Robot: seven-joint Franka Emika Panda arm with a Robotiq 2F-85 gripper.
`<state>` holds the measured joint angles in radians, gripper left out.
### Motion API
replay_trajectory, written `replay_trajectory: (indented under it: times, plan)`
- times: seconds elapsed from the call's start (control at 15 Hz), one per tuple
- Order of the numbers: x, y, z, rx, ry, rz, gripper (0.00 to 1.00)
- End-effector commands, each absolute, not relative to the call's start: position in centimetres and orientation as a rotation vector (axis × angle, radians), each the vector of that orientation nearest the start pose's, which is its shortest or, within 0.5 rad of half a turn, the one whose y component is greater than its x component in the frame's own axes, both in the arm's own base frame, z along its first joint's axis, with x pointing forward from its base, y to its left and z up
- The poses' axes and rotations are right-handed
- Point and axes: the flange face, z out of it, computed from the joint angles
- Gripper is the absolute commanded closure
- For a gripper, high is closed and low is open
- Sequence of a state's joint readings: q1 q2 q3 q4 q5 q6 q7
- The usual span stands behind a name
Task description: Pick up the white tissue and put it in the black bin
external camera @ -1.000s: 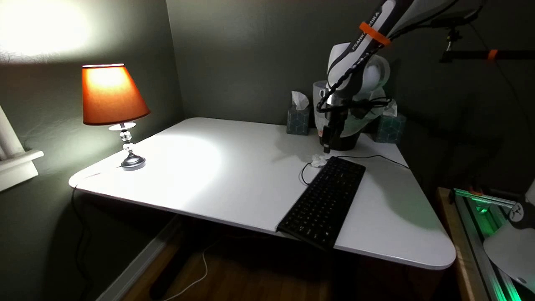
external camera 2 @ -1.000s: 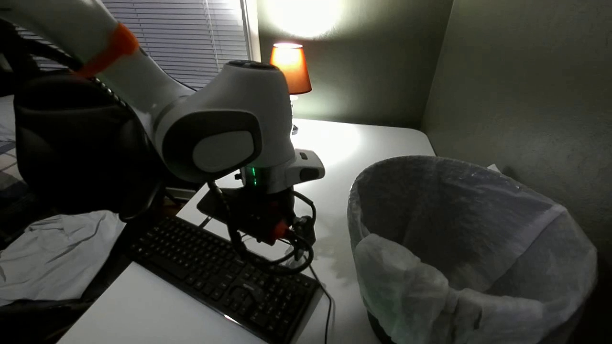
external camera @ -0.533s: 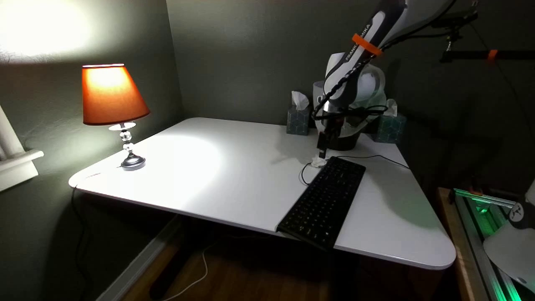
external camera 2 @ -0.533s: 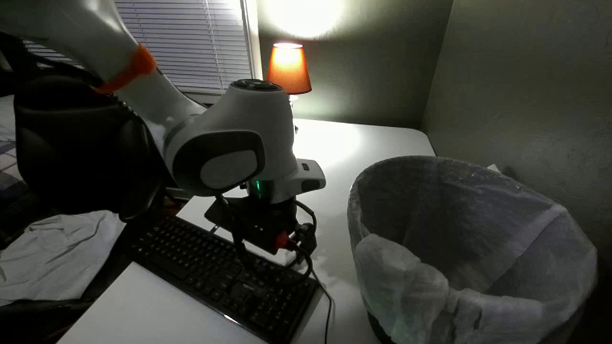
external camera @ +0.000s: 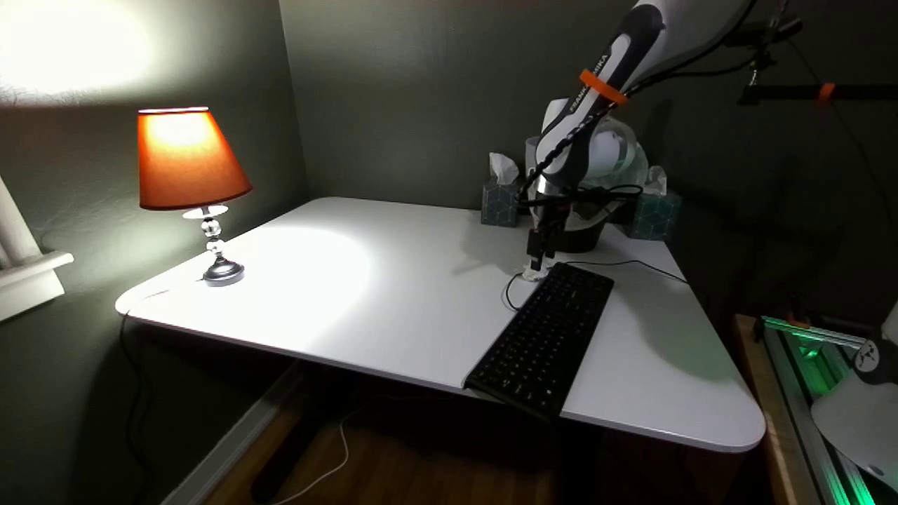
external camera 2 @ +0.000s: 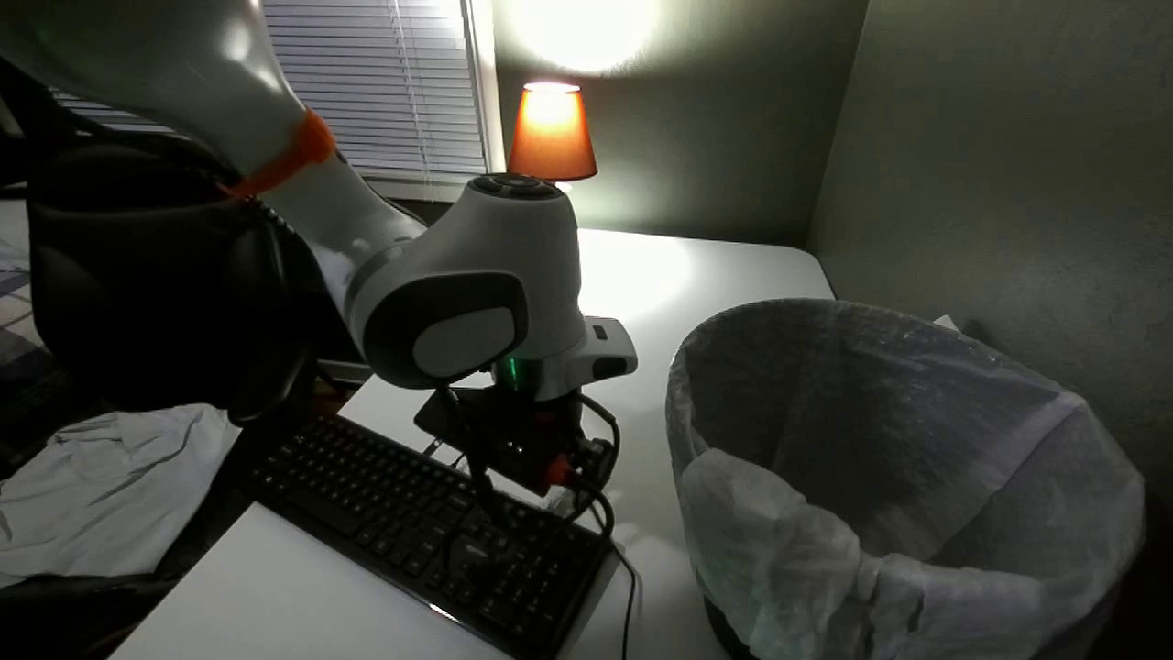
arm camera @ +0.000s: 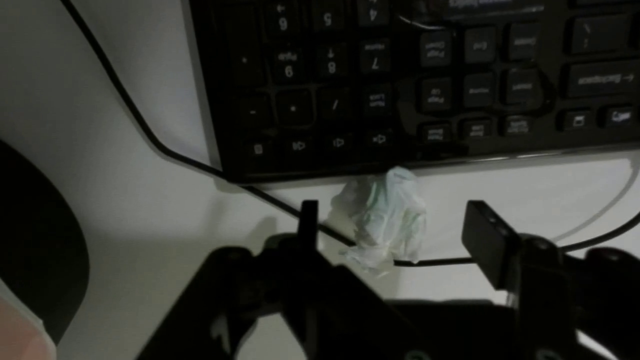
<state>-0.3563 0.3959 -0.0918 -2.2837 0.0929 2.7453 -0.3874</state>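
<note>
White tissue (arm camera: 392,215) seen crumpled on desk (external camera: 421,301), just beside keyboard (arm camera: 310,120). Gripper (arm camera: 398,232) spread, tissue framed between its fingers (arm camera: 487,245) in wrist view; contact can't be told. Black bin (external camera: 581,240), lined with white bag (external camera 2: 770,541), set near tissue.

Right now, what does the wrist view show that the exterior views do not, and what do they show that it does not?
Only the wrist view clearly shows the gripper open, the tissue appearing between its fingers, and readable number keys.

Only the exterior views show the lamp and robot arm, in both exterior views, and tissue boxes, in an exterior view.

Shared: tissue, keyboard, black cable, white table and probably the bin, a dark curve at the wrist view's edge.
</note>
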Motion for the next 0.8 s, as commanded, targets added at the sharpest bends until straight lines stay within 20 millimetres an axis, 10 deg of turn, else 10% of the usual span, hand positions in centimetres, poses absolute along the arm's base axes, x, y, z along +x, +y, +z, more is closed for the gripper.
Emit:
replay_trajectory:
  times: [0.0,0.4,0.73]
  plan:
    - [49.1,-24.5,17.3,-3.143,0.209,-0.116,0.55]
    - [50.1,-25.1,15.9,-3.133,0.195,-0.099,0.99]
    - [50.5,-23.6,16.8,-3.118,0.211,-0.116,0.99]
